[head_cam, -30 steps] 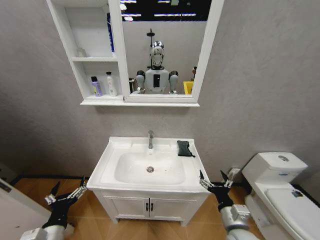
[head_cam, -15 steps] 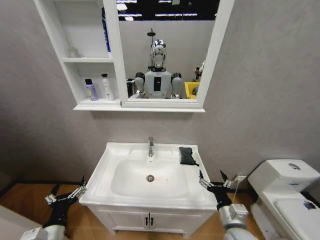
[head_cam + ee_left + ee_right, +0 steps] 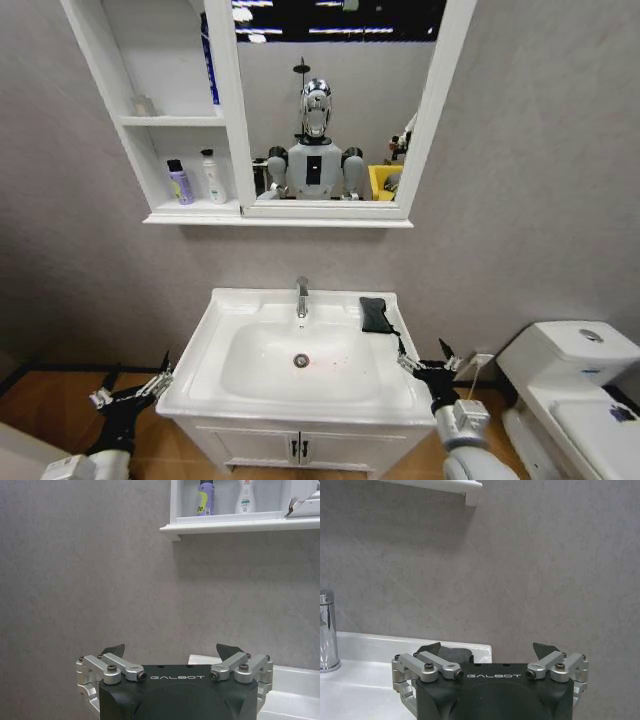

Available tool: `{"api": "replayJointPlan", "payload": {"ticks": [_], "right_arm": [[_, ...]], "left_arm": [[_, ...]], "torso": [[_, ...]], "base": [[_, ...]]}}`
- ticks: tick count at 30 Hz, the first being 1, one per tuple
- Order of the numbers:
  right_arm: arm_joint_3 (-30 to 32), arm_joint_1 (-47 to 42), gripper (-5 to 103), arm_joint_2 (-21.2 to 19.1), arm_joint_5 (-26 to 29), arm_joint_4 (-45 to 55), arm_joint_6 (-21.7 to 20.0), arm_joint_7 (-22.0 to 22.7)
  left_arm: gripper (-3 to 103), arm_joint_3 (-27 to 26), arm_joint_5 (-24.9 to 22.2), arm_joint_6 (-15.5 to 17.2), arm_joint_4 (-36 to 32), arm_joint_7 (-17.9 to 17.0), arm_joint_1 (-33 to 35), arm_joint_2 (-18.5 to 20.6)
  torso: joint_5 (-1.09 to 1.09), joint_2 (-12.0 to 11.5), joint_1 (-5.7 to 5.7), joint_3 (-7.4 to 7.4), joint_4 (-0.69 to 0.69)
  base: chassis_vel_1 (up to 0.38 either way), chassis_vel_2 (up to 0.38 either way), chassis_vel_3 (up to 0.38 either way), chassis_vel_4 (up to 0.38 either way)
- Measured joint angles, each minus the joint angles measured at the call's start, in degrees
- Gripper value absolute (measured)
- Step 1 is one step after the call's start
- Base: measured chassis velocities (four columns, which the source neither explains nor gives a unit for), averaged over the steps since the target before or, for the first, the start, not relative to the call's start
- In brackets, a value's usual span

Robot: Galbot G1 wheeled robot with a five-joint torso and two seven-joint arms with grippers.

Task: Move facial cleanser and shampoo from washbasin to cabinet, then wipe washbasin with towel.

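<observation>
The white washbasin (image 3: 230, 330) with a chrome faucet (image 3: 301, 296) stands in front of me. A small black towel (image 3: 374, 314) lies on its back right corner. On the lower shelf of the white cabinet (image 3: 190, 212) beside the mirror stand a purple bottle (image 3: 179, 182) and a white bottle (image 3: 213, 177), the facial cleanser and shampoo; I cannot tell which is which. My left gripper (image 3: 135, 385) hangs open, low at the basin's left front corner. My right gripper (image 3: 428, 360) is open at the right edge, and the right wrist view shows the towel (image 3: 455, 653) just beyond it.
A white toilet (image 3: 570, 385) stands to the right of the basin. The grey wall (image 3: 520, 200) is behind everything. The vanity doors (image 3: 290, 455) sit under the basin. The left wrist view looks up at the two bottles (image 3: 205, 500) on the cabinet shelf (image 3: 240, 526).
The whole head view has shifted as the camera came closer to the washbasin, which looks larger now. Both grippers keep the same open pose beside the basin.
</observation>
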Motion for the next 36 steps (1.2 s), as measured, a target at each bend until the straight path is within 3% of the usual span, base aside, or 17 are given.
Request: {"api": "replayJointPlan", "payload": {"ticks": [32, 36], "right_arm": [[0.0, 1.0, 100, -0.8, 1.2, -2.6, 0.3, -0.2], [0.7, 5.7, 100, -3.5, 5.5, -3.9, -4.6, 1.8]], "left_arm": [[100, 0.0, 0.0, 0.0, 0.0, 0.0, 0.0, 0.0], [100, 0.0, 0.0, 0.0, 0.0, 0.0, 0.0, 0.0]], "torso": [[0.0, 0.0, 0.04, 0.01, -0.01], [0.0, 0.0, 0.04, 0.01, 0.01]], "base": [[0.012, 0.008, -0.012, -0.011], [0.0, 0.0, 0.0, 0.0]]}}
